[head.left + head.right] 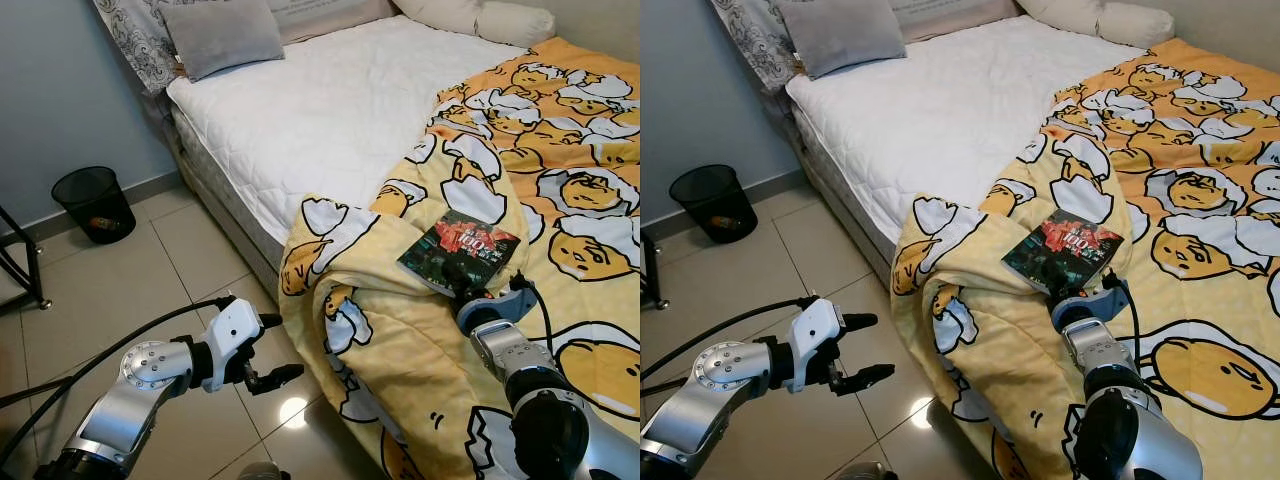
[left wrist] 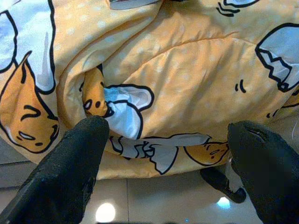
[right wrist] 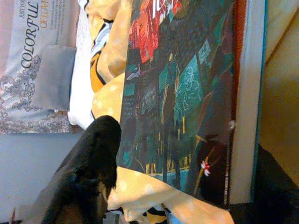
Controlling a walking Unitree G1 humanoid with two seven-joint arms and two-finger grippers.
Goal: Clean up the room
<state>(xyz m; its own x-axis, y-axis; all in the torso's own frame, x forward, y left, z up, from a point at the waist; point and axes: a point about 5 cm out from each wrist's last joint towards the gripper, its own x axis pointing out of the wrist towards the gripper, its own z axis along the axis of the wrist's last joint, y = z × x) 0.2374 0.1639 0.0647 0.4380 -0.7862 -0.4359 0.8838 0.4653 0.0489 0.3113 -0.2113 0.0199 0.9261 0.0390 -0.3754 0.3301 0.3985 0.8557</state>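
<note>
A dark book [image 1: 460, 250] with a red and teal cover lies on the yellow egg-print blanket [image 1: 580, 190] near the bed's front corner. My right gripper [image 1: 470, 288] is at the book's near edge. In the right wrist view its fingers [image 3: 93, 158] stand apart, with the book [image 3: 182, 93] between them. My left gripper [image 1: 288, 346] hovers open over the tiled floor, just left of the blanket's hanging fold. The left wrist view looks between its two spread fingertips [image 2: 70, 158] at that fold [image 2: 187, 84], and nothing is held.
The white mattress [image 1: 320, 110] is bare on its left half, with a grey pillow [image 1: 222, 35] at the head. A black mesh wastebasket [image 1: 95, 203] stands by the blue wall. A black stand leg [image 1: 25, 265] is at the far left.
</note>
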